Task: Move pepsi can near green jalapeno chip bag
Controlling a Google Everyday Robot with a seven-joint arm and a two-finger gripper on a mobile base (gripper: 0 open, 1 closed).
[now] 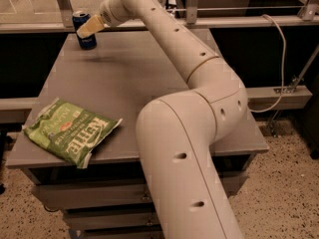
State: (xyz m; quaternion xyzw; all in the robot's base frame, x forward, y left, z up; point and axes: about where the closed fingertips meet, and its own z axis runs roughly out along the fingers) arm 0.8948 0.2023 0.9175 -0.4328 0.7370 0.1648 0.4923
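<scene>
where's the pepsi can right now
In the camera view, the pepsi can is upright at the far left corner of the table, with the claw right at it; the green jalapeno chip bag lies at the near left edge.

The tool overlaps the pepsi can, hiding its middle.
</scene>
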